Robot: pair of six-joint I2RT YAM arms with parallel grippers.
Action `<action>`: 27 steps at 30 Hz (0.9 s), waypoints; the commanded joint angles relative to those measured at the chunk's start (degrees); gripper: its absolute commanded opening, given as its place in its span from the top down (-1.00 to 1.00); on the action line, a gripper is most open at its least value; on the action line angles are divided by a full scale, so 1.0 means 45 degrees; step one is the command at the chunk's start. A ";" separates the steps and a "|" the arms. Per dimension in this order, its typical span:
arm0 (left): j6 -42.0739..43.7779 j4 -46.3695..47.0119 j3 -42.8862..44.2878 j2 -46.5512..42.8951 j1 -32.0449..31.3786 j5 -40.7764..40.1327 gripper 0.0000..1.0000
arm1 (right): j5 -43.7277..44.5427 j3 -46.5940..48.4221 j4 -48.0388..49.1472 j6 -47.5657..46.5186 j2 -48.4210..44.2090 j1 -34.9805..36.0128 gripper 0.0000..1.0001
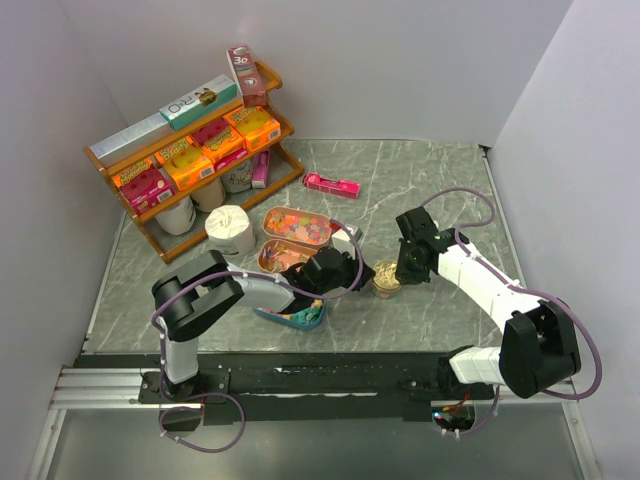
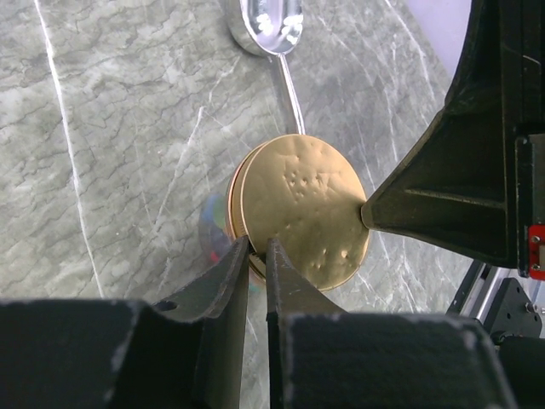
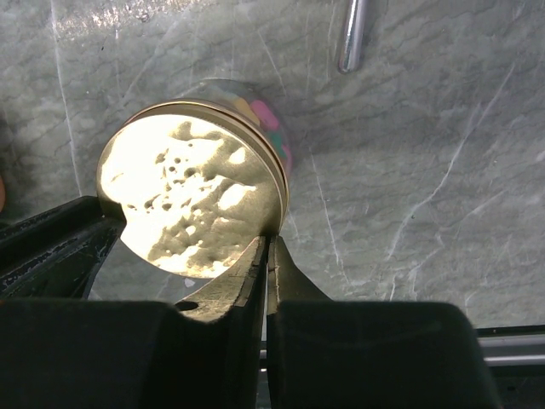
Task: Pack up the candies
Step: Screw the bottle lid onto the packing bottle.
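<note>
Left gripper (image 2: 257, 247), nearly closed: you are nipping the gold lid (image 2: 298, 209) by its rim.
Right gripper (image 3: 268, 247), fingers together, is bracing the jar (image 3: 213, 85) opposite, likely to steady it; candies (image 3: 269, 119) are sitting inside.

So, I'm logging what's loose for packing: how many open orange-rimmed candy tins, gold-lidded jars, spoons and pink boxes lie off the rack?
Orange-rimmed candy tins: 2
Gold-lidded jars: 1
Spoons: 1
Pink boxes: 1
Total: 5
</note>
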 commanded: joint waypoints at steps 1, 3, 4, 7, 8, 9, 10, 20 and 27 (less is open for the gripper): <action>0.0395 -0.1540 -0.0659 0.1095 -0.0296 0.1613 0.77 | -0.0714 -0.1160 0.0601 0.0445 0.1309 0.0116 0.84; 0.0454 -0.1657 -0.0620 0.1309 -0.0335 0.1692 0.80 | -0.0791 -0.0965 0.0601 0.0445 0.1308 0.0116 0.84; 0.0512 -0.1677 -0.0659 0.1349 -0.0335 0.1770 0.81 | -0.0811 -0.0906 0.0601 0.0465 0.1328 0.0135 0.83; 0.0551 -0.1561 -0.0853 0.1369 -0.0374 0.1907 0.84 | -0.0889 -0.0789 0.0639 0.0543 0.1270 0.0155 0.82; 0.0590 -0.1444 -0.0893 0.1369 -0.0374 0.1907 0.85 | -0.0890 -0.0769 0.0698 0.0582 0.1230 0.0155 0.82; 0.0610 -0.1385 -0.0932 0.1485 -0.0394 0.1907 0.85 | -0.0890 -0.0808 0.0756 0.0582 0.1191 0.0232 0.82; 0.0591 -0.1346 -0.0991 0.1525 -0.0413 0.1907 0.85 | -0.0890 -0.0827 0.0776 0.0659 0.1114 0.0233 0.81; 0.1253 -0.1441 0.0022 0.0062 -0.0725 0.0892 0.27 | 0.0067 0.0926 -0.0511 0.0563 0.0156 0.0272 0.51; 0.1880 -0.2340 0.1332 -0.1168 -0.1057 -0.0435 -0.58 | 0.0556 0.2296 -0.1566 0.0095 -0.0273 0.0175 0.26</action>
